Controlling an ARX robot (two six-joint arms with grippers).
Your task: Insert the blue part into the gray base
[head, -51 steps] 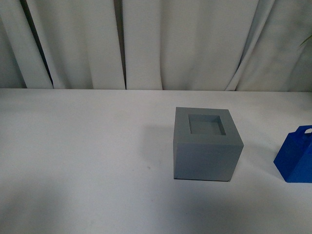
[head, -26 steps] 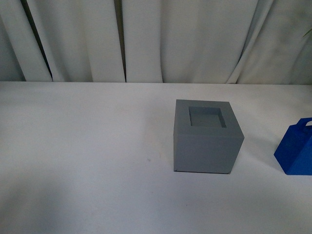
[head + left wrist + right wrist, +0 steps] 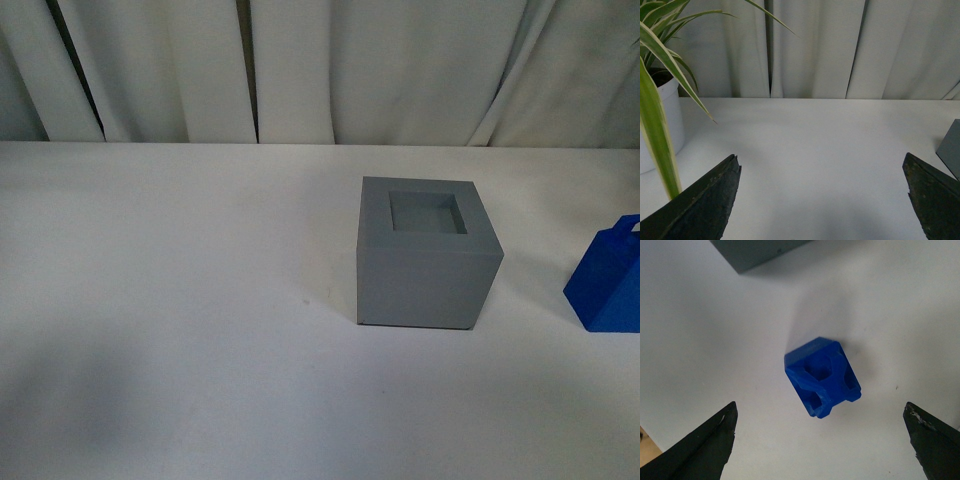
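Blue part (image 3: pixel 822 382) sits on the worktop (image 3: pixel 715 340), centred beneath the right tool (image 3: pixel 820 403); jaws spread wide, touching nothing.

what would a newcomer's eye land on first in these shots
The gray base stands alone on the white table, its square recess empty. The bright blue part sits to its right at the front view's edge, with the open right gripper hanging above it. A striped potted plant fills one side of the left wrist view.
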